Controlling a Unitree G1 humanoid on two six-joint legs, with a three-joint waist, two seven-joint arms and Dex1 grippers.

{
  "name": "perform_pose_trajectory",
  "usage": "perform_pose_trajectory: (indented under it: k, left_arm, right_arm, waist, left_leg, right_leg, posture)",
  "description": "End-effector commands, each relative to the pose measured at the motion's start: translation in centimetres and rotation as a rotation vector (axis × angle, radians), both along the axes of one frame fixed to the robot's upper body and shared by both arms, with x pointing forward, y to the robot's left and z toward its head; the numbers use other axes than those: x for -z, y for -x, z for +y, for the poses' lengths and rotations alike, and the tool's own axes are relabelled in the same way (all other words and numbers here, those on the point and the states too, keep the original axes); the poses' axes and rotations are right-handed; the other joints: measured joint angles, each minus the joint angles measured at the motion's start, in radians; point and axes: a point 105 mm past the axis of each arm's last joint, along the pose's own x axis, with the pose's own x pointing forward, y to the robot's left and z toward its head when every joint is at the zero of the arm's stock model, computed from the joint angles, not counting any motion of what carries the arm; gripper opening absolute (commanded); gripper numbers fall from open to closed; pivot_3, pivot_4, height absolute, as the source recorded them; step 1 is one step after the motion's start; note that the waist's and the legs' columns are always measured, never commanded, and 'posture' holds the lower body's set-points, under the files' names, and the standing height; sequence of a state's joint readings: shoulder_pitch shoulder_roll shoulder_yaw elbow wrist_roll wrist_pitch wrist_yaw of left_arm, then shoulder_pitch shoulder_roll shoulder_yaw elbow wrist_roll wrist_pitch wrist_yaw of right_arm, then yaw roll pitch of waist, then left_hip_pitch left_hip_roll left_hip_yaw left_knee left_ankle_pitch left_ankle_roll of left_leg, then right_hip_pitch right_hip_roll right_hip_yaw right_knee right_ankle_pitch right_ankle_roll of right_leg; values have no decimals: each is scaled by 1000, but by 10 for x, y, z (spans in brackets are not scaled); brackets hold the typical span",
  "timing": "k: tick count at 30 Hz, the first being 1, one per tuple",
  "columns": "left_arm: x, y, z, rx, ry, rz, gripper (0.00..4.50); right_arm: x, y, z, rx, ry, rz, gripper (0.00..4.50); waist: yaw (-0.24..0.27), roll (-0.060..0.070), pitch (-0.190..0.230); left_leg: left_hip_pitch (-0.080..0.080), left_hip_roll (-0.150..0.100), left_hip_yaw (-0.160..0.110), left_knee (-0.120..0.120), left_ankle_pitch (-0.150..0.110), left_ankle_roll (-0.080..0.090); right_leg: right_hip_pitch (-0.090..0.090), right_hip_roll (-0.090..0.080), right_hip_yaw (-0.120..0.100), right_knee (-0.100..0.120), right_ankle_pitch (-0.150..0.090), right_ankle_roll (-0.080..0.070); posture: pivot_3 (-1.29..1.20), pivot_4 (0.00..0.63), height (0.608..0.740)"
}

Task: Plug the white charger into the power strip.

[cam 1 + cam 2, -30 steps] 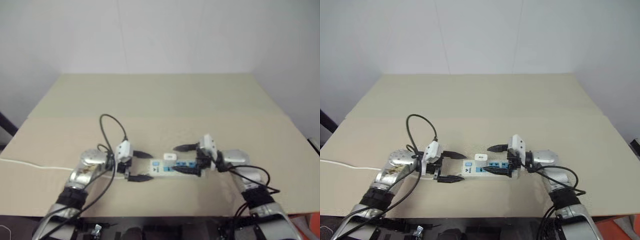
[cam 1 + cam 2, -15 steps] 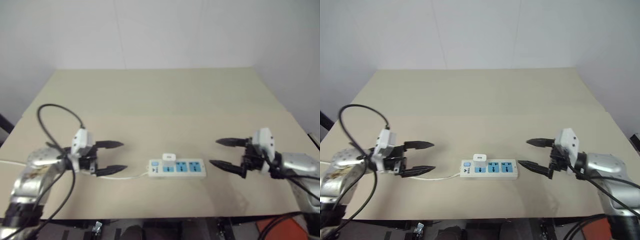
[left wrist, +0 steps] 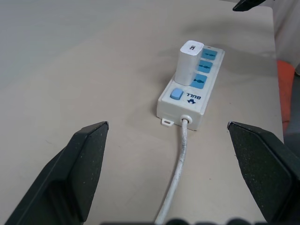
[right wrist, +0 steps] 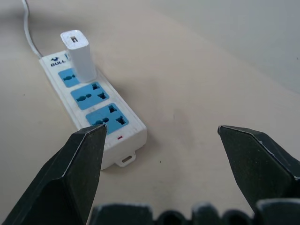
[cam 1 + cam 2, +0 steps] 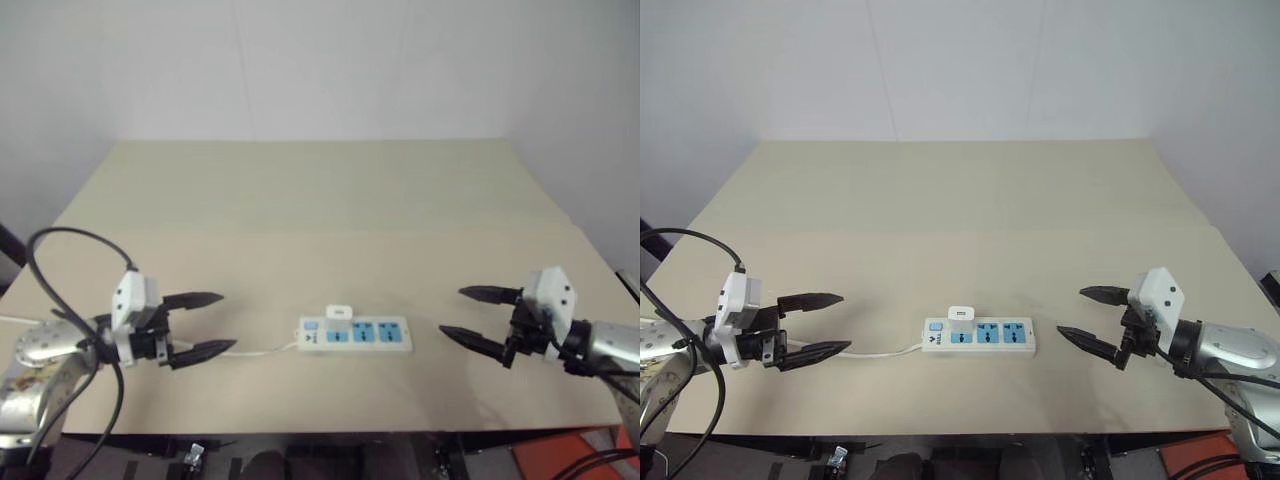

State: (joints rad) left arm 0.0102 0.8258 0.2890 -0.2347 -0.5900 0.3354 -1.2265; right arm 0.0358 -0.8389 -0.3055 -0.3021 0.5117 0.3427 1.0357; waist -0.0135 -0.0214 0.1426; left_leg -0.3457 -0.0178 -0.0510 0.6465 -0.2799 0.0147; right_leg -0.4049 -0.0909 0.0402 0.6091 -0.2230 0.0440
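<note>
Right eye view: the power strip (image 5: pixel 978 336) is seen lying flat on the beige table (image 5: pixel 960 210), in the lower centre of the frame, its white cord (image 5: pixel 885 351) trailing toward the left. The white charger (image 5: pixel 960 319) is seen standing upright in the socket nearest the small blue switch (image 5: pixel 935 326); the other two blue sockets are left bare. The left gripper (image 5: pixel 812 325) is seen at the lower left of the frame, well apart from the strip, its two black fingers spread wide with nothing between them. The right gripper (image 5: pixel 1092 317) is seen at the lower right, also well apart from the strip, its fingers likewise spread wide and empty. Both grippers are pointed inward toward the strip.
</note>
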Motion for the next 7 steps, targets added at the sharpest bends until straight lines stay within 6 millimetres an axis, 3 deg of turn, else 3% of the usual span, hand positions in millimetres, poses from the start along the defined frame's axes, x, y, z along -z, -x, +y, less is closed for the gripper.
perform_pose_trajectory:
  k: [1, 7]
  left_arm:
    - [-10, 0, -4, 10, 8, -42, 4467]
    - [-8, -2, -7, 18, 17, -36, 4467]
  right_arm:
    - [-5, -4, 0, 8, 26, -20, 4500]
    - [-3, -5, 1, 14, 42, -26, 4500]
  waist:
    - [-1, 0, 0]
    - [0, 0, 0]
  left_leg:
    - [0, 0, 0, 0, 0, 0]
    - [0, 0, 0, 0, 0, 0]
  right_leg:
    - [0, 0, 0, 0, 0, 0]
    - [0, 0, 0, 0, 0, 0]
  posture:
    - [0, 150, 740]
    - [0, 150, 740]
